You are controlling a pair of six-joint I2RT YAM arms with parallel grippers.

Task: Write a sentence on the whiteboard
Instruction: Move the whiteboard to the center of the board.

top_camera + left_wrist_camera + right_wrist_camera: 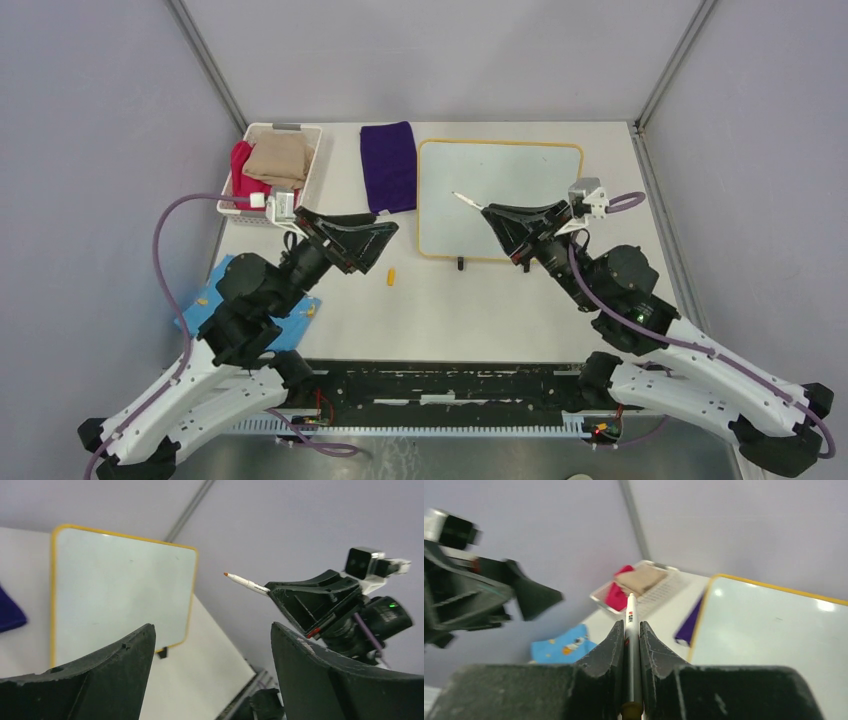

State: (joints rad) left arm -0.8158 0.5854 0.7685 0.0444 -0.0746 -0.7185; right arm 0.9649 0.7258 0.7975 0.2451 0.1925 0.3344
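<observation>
The right gripper (487, 209) has its two black fingers pinched narrow on a slim white marker pen with an orange tip (467, 200). The pen runs straight out between the jaws, as the right wrist view shows. Its bare tip points toward the left side of the table and it lies close to level rather than nose-down. From the left wrist view it seems to hang in the air, clear of any surface.

Right under and just beyond that gripper lies the rectangular glossy white whiteboard with the thin yellow frame (520, 175). It lies flat on the table, long side running left to right, with two small black feet showing at its near edge. I see no writing on it, so the sentence looks not yet begun. The right arm is plainly the nearer one. To my eye the next move turns on tipping the tip down onto the board's left part, since the pen's length now lies along the board instead of standing against it.

The left gripper (385, 247) hovers beside the board's left edge with its jaws spread wide and nothing between them. Below it a small orange cap-like piece (391, 275) lies on the table. Farther out are a dark purple folded cloth (388, 165) and a white slatted basket (312, 165) with red and tan cloths in it.
</observation>
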